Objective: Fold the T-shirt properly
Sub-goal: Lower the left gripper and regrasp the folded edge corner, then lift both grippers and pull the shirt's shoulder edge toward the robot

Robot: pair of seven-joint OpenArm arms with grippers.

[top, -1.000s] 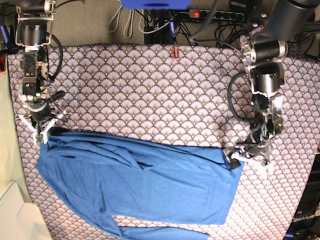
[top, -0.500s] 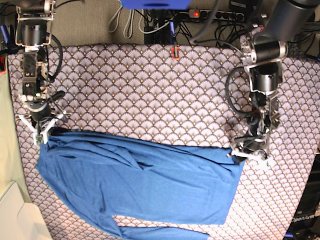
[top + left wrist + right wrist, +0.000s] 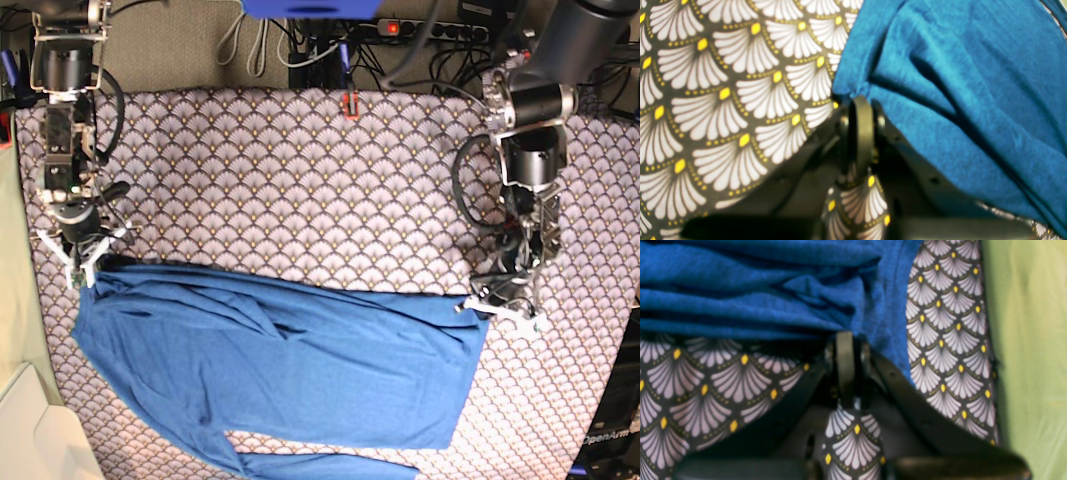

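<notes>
The blue T-shirt [image 3: 300, 370] lies spread over the lower half of the table, with one sleeve running off the bottom edge. My left gripper [image 3: 472, 308] sits at the shirt's right upper corner. In the left wrist view the left gripper [image 3: 861, 100] is shut, with the puckered edge of the T-shirt [image 3: 957, 66] pinched at its tips. My right gripper [image 3: 85, 268] is at the shirt's left upper corner. The right wrist view shows the right gripper [image 3: 844, 335] shut on the bunched folds of the T-shirt [image 3: 756, 290].
A fan-patterned tablecloth [image 3: 300, 180] covers the table. A green surface [image 3: 1023, 340] borders it on the right arm's side. A white container [image 3: 30, 430] stands at the lower left. A power strip and cables [image 3: 430, 30] lie behind the table, and a small red object [image 3: 350, 103] sits at its back edge.
My left gripper has closed onto the shirt's right corner, from open a second ago. The right gripper and the shirt have stayed where they were.
</notes>
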